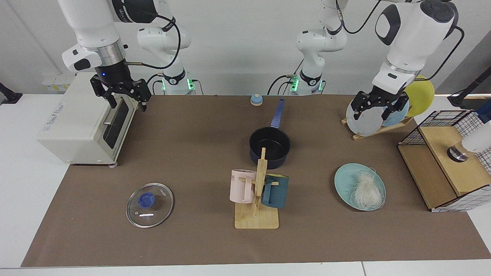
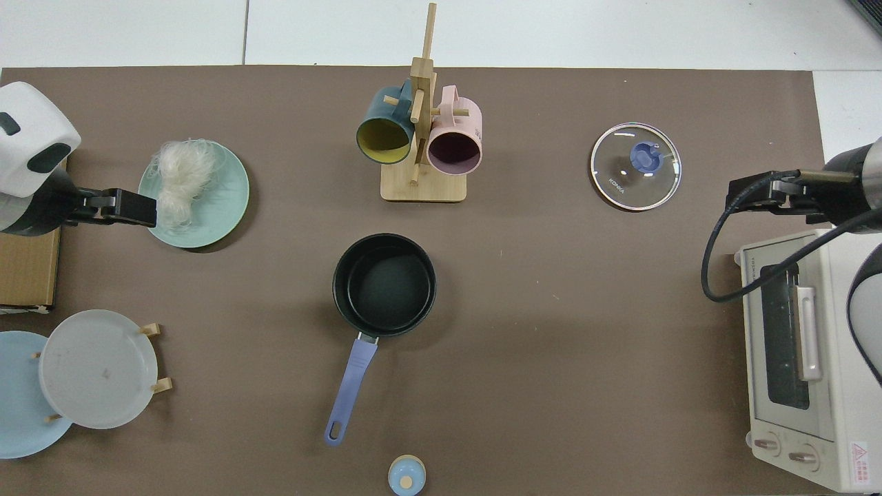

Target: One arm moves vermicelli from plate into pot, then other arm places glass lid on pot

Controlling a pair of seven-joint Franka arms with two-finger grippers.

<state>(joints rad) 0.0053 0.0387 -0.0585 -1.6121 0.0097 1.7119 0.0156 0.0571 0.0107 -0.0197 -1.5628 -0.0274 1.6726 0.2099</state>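
Both grippers are up off the table and holding nothing, as far as we can see. Left gripper point(image 1: 378, 107) hangs with its fingers spread in front of the plate rack point(image 1: 374, 128), high up by the teal plate point(image 1: 343, 178). Right gripper point(image 1: 124, 96) is spread open too, hovering by the toaster oven point(image 1: 82, 122). We've got the vermicelli point(image 1: 366, 191) sitting in a tangle on that plate, spilling toward one rim. Pot point(image 1: 269, 145) is mid-table, empty, handle pointing toward the arms, just behind the mug stand point(image 1: 256, 218). Glass lid point(image 1: 149, 205) lies flat on the brown mat point(image 1: 191, 241), knob up, well apart from the pot.
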